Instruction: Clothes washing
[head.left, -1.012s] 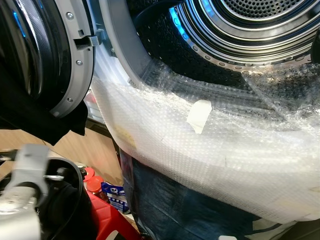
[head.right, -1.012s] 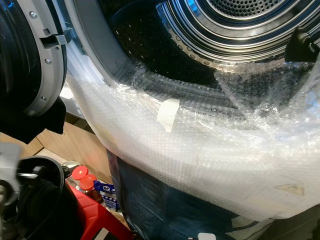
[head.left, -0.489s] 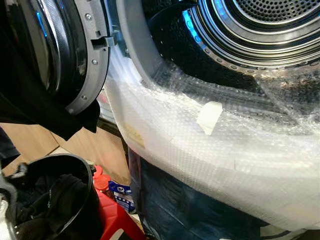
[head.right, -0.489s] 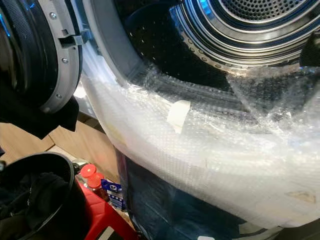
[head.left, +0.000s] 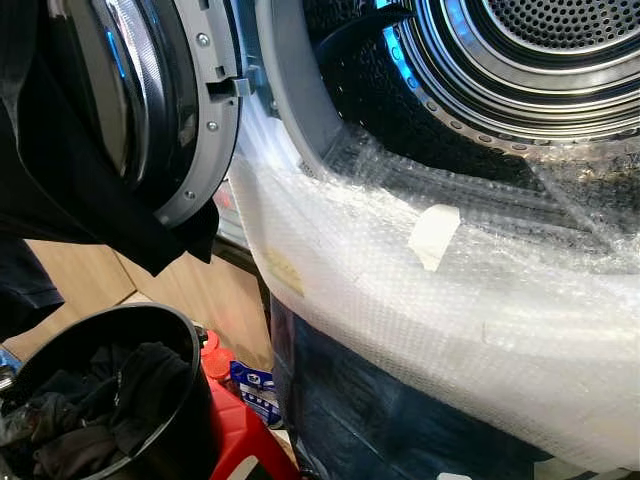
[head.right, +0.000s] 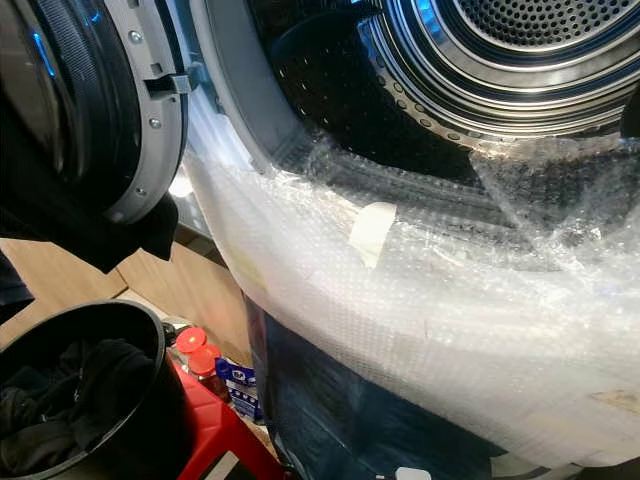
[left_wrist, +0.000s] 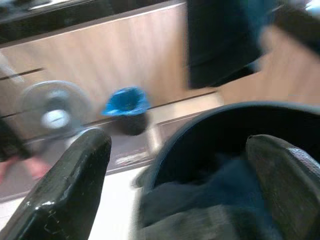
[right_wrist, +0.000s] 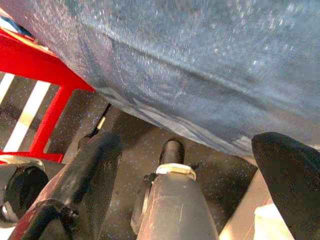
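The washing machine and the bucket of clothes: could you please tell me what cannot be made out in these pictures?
- Drum: its upper part is cut off by the top edge of the eye views.
- Machine front: hidden under bubble wrap.
- Bucket: cut off by the bottom corner; its dark clothes cannot be told apart.
- Left wrist view: motion blur smears the fan and blue bin.
- Small bottles: labels too small to read.

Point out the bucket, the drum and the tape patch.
bucket (head.left: 185, 345): left eye view, on its black rim.
drum (head.left: 540, 50): left eye view, on its perforated back wall.
tape patch (head.right: 372, 231): right eye view, on its middle.
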